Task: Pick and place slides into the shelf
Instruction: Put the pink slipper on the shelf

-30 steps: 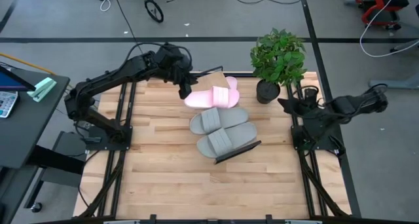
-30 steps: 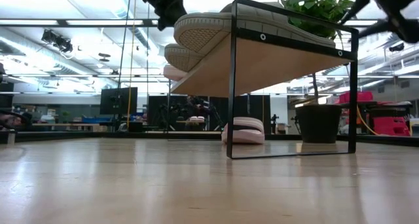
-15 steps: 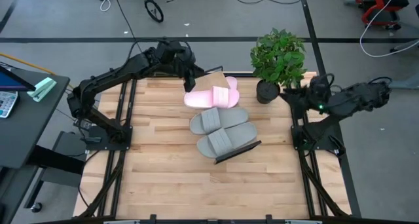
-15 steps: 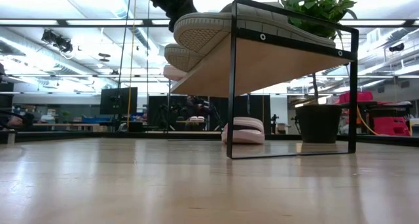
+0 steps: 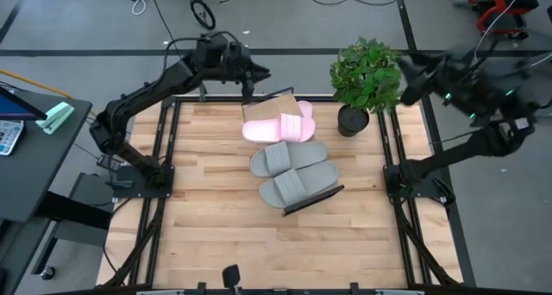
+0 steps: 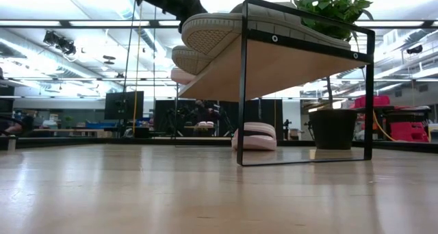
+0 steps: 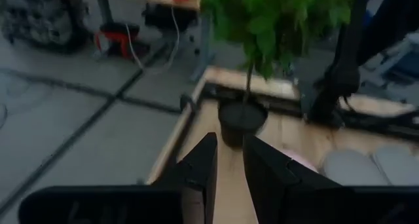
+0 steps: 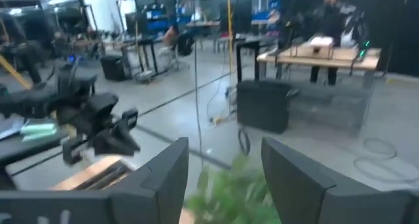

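1. High view: the shelf [image 5: 289, 101] lies slantwise on the tabletop [image 5: 216, 217], carrying two grey slides [image 5: 293, 172] and one pink slide [image 5: 278, 128] side by side, each strap up. Laid crosswise like this, they leave one berth bare at the far end.
2. The second pink slide [image 5: 303, 109] shows only as an edge at that bare end.
3. The left gripper [image 5: 248, 85] hangs above the shelf's far end, nothing in it. The right gripper [image 5: 405, 75] is raised off beyond the potted plant [image 5: 366, 78].
4. Low view: the shelf board stands lifted on its black frame, and the remaining pink slide [image 6: 254, 136] rests on the tabletop beneath it, which the overhead picture hides.
5. Left wrist view: the left fingers [image 7: 200, 168] stand nearly together, a narrow slot between, clasping nothing.
6. Right wrist view: the right fingers [image 8: 167, 175] are about half open, empty.
7. Judgement: one slide is left to place.
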You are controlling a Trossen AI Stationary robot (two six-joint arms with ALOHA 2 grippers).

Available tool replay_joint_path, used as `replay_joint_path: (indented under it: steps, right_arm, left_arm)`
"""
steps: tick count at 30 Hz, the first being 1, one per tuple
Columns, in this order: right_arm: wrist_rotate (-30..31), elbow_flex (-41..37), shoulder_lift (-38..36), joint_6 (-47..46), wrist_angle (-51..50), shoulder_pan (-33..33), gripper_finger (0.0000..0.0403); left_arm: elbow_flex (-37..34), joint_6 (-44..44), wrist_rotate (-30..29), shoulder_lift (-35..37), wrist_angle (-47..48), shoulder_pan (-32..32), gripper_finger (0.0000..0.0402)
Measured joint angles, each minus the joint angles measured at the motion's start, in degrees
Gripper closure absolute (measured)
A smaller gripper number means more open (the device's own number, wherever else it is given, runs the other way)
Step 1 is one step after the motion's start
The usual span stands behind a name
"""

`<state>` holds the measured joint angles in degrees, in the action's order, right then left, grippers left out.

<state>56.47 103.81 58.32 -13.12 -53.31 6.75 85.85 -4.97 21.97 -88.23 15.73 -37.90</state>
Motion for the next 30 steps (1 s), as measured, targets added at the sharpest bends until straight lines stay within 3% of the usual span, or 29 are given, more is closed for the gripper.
replay_joint_path:
  steps: [5,11,21,30]
  right_arm:
    - [-9.1,7.4,3.2,7.1,4.2,-8.9,0.0206]
    - [-17.3,10.2,6.6,7.2,4.4,-14.4,0.0206]
    - [-19.7,10.2,10.8,4.8,3.9,-18.8,0.0206]
    - [-21.6,10.1,10.9,-2.5,3.7,-24.4,0.0206]
  left_arm:
    - [0.0,1.2,2.9,-2.8,-3.8,-3.0,0.0328]
    - [0.0,5.1,6.8,-7.8,-7.0,-7.2,0.0322]
    - [0.0,10.0,10.5,-13.1,-14.2,-14.3,0.031]
    - [0.0,10.6,18.7,-18.5,-16.6,-20.7,0.0308]
